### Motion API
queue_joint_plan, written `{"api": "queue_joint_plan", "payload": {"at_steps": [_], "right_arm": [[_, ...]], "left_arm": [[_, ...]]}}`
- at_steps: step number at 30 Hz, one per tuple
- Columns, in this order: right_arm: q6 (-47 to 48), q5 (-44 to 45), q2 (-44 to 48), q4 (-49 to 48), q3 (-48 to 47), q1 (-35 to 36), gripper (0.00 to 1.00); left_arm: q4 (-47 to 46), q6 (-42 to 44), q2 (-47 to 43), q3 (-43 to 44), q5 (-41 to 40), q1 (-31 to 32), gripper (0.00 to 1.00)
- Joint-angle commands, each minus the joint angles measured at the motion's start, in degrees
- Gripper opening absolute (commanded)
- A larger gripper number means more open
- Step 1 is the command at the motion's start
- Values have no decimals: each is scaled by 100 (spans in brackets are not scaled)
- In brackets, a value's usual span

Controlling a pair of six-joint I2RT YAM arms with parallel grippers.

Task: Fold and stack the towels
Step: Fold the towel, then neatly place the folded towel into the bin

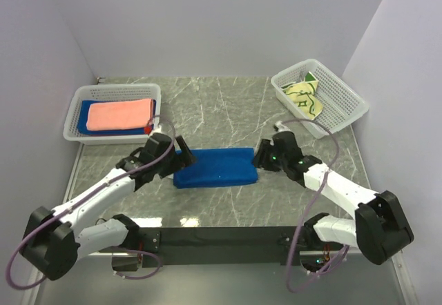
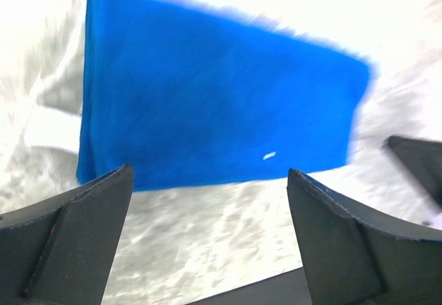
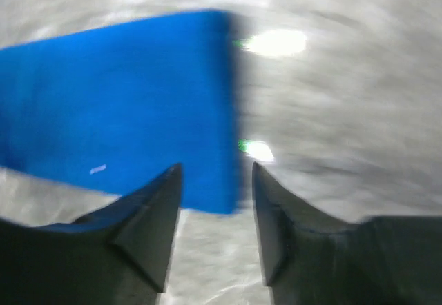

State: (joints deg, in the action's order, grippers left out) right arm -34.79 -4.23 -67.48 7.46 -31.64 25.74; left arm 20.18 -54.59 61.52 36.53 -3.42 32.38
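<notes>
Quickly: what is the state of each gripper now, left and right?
Left gripper: fingers wide open, holding nothing.
Right gripper: fingers partly open at the blue towel, gripping nothing.

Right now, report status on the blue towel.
Left pincer open, right pincer open. Blue towel folded, flat on table between them. Nothing on top of it.

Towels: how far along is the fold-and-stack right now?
Done: a pink towel lies folded on a blue towel in the left basket. In hand: a second blue towel lies folded on the table between the left gripper and right gripper, both open, neither holding it. Left: stack it, then the yellow towel, crumpled in the right basket.
</notes>
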Motion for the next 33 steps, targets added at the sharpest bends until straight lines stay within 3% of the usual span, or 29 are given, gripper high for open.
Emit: {"api": "queue_joint_plan", "payload": {"at_steps": [1, 5, 9, 15, 26, 33], "right_arm": [[946, 730, 60, 624, -974, 826, 58], [1464, 801, -666, 809, -1704, 1775, 70], [1869, 1010, -1713, 914, -2695, 2838, 71], [2537, 1187, -3392, 1099, -4172, 3956, 67], [3170, 1170, -4949, 1170, -5432, 4396, 54], [3320, 1284, -5424, 1231, -5835, 4431, 53]], "left_arm": [[644, 527, -368, 652, -291, -275, 99], [899, 1071, -597, 768, -335, -1100, 99], [1014, 1634, -676, 645, -159, -2242, 99], [838, 2110, -808, 337, 34, -3061, 99], [609, 2180, -887, 205, 210, -3203, 99], [592, 2189, -913, 214, 193, -3212, 99]]}}
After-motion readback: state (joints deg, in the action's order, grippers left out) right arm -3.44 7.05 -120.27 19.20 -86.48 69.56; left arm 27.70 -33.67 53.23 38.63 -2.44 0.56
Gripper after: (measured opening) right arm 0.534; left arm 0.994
